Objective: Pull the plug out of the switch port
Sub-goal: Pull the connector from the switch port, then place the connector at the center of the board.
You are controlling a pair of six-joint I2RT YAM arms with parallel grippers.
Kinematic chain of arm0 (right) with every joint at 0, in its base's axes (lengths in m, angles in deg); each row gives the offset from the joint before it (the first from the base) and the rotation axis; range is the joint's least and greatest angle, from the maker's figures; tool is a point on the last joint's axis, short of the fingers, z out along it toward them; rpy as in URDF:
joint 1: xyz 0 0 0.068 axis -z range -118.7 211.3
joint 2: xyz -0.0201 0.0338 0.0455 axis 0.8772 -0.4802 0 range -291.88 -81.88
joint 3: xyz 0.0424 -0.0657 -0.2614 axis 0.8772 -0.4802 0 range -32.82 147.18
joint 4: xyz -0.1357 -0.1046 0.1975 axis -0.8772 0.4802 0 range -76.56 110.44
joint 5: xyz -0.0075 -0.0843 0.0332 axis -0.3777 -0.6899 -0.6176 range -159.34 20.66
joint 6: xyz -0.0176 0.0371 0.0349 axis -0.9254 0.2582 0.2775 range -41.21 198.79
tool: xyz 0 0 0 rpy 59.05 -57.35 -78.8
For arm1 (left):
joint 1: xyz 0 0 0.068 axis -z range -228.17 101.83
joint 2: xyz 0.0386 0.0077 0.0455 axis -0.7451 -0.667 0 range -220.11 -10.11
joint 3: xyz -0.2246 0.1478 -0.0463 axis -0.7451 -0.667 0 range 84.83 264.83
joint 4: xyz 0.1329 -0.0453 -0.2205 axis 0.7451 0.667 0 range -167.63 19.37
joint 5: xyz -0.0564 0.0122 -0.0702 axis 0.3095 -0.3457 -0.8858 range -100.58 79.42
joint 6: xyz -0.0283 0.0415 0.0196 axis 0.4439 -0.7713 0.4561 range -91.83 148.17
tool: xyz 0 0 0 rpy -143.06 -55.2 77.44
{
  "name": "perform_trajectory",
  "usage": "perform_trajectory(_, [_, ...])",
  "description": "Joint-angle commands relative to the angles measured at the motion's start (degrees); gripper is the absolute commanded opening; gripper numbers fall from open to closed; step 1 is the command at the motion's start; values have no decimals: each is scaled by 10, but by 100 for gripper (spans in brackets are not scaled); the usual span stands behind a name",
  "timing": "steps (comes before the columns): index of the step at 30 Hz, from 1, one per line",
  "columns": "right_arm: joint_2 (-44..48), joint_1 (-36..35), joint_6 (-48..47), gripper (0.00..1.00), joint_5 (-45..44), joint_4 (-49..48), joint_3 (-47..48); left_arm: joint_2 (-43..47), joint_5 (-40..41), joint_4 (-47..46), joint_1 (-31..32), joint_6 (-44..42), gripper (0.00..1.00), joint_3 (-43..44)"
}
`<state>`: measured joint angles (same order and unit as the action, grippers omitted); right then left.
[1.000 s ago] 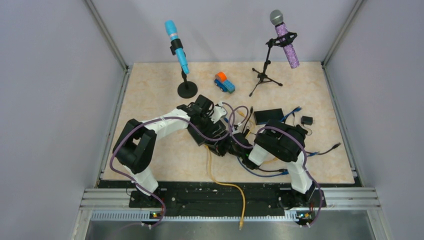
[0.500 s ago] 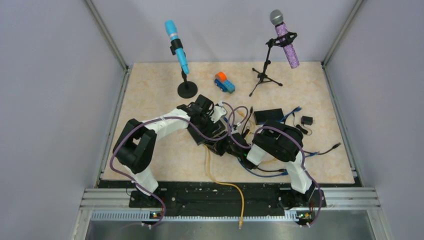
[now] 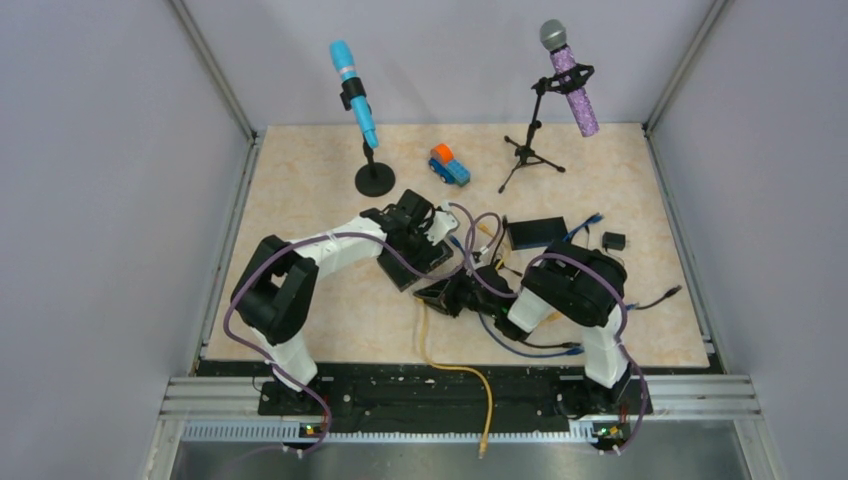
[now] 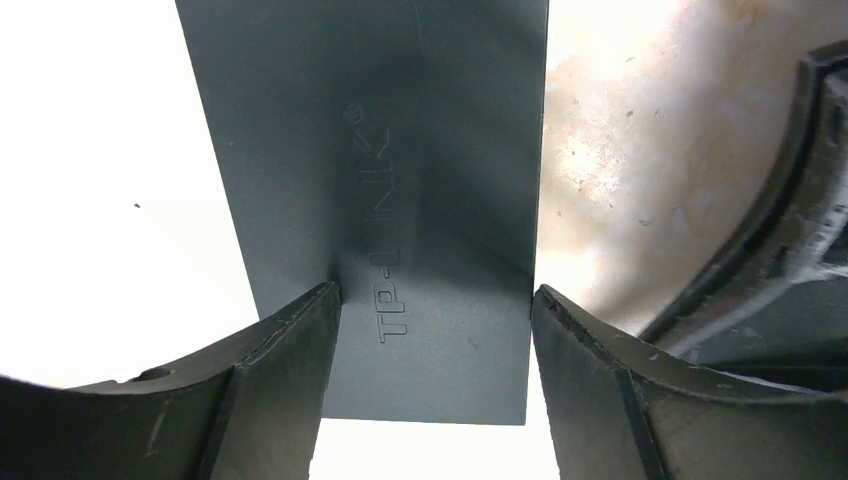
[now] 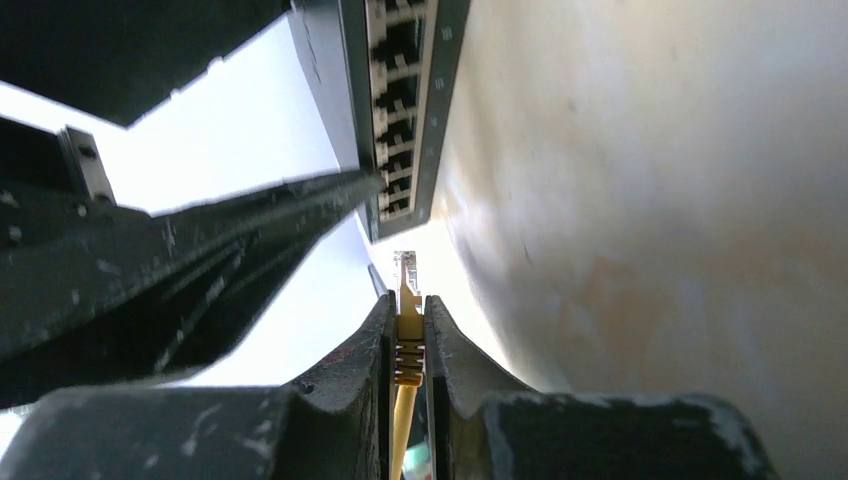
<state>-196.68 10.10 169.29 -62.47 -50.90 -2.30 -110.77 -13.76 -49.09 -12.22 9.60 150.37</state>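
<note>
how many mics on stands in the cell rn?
2. A blue mic on a round-base stand is at the far left of the table. A purple mic on a tripod is at the far right. None appear hidden.

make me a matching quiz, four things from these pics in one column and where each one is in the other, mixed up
Things:
1. switch
2. yellow plug
3. blue microphone
4. purple microphone

Places:
A. on a tripod stand, back right
B. under the left gripper
C. on a round-base stand, back left
D. pinched in the right gripper, out of the ports

Pairs: 1-B, 2-D, 3-C, 4-A
</note>
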Motion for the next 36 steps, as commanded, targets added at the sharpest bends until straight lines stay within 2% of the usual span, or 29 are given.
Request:
perform_trajectory(1, [43, 2, -7, 0, 50, -30, -34, -49, 50, 62, -11, 19, 73, -43])
perform_trajectory(6, [137, 3, -91, 0, 29, 63, -52, -43, 61, 53, -11, 8, 72, -56])
perform_trajectory(10, [239, 3, -199, 0, 26, 228, -1, -31, 53, 42, -13, 20, 77, -58])
perform_trajectory(14, [360, 2, -269, 0, -78, 463, 63, 20, 49, 7, -19, 53, 88, -55])
perform_trajectory(18, [449, 13, -320, 0, -183, 615, 101, 79, 50, -31, -37, 97, 98, -34])
perform_trajectory(20, [469, 26, -341, 0, -217, 675, 125, 106, 55, -47, -51, 124, 99, -24])
perform_trajectory(24, [494, 54, -373, 0, -250, 717, 143, 157, 57, -74, -87, 179, 99, -21])
perform_trajectory(28, [495, 104, -422, 0, -244, 727, 171, 232, 20, -119, -139, 232, 99, -60])
perform_trajectory(32, [407, 173, -473, 0, -150, 715, 242, 304, 18, -158, -152, 251, 99, -111])
perform_trajectory(36, [304, 186, -512, 0, -127, 708, 316, 355, 8, -174, -162, 289, 99, -150])
